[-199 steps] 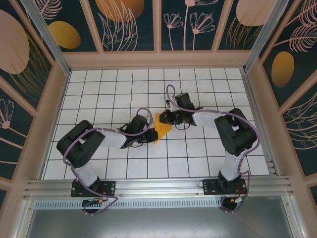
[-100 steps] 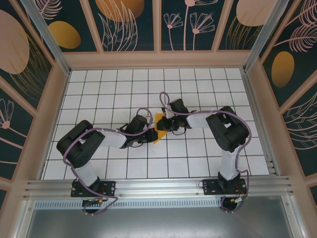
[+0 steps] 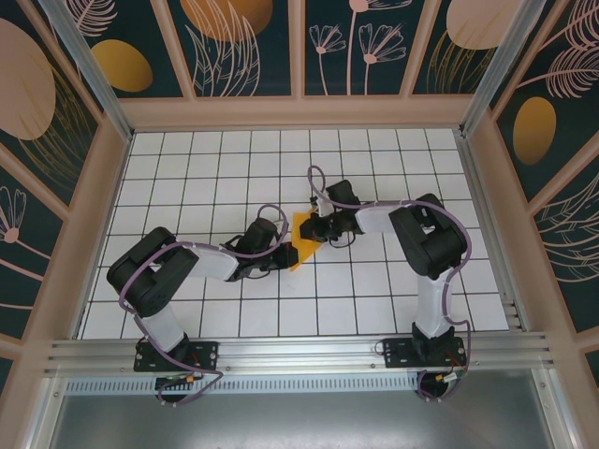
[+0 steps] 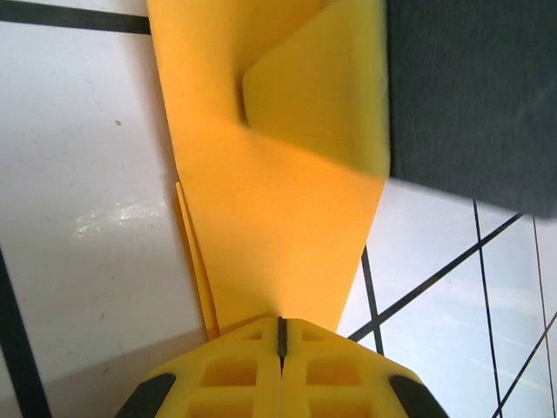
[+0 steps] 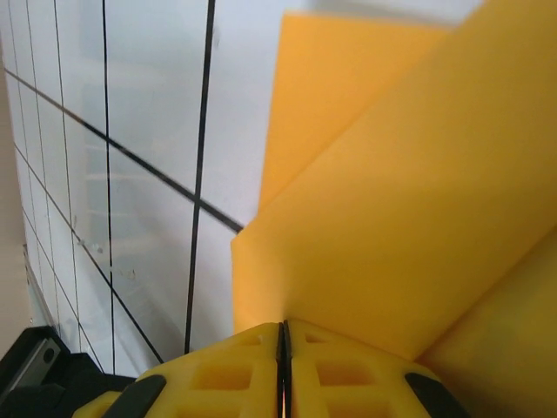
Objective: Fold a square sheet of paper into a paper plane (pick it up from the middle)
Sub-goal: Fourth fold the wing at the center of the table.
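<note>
The square sheet of paper [image 3: 301,245], orange-yellow, is folded into a layered pointed wedge at the middle of the white grid table [image 3: 187,168]. My left gripper [image 3: 284,251] holds its left edge. In the left wrist view the yellow fingers [image 4: 235,374] are shut, with the paper [image 4: 278,218] running into their seam at the left gripper [image 4: 280,324]. My right gripper [image 3: 314,231] meets the wedge from the right. Its fingers [image 5: 339,374] are shut at the right gripper [image 5: 283,329] on a raised flap of the paper [image 5: 418,218]. The wedge's tip is visible from above.
A dark grey block [image 4: 470,87], the body of the right gripper, hangs over the paper in the left wrist view. Both arms reach in from the near rail [image 3: 299,351]. Painted wall panels [image 3: 299,47] and a wooden frame close the table on three sides.
The right gripper has moved down over the paper, and its forearm has swung in. The orange patch looks narrower from above. The left arm has kept still.
</note>
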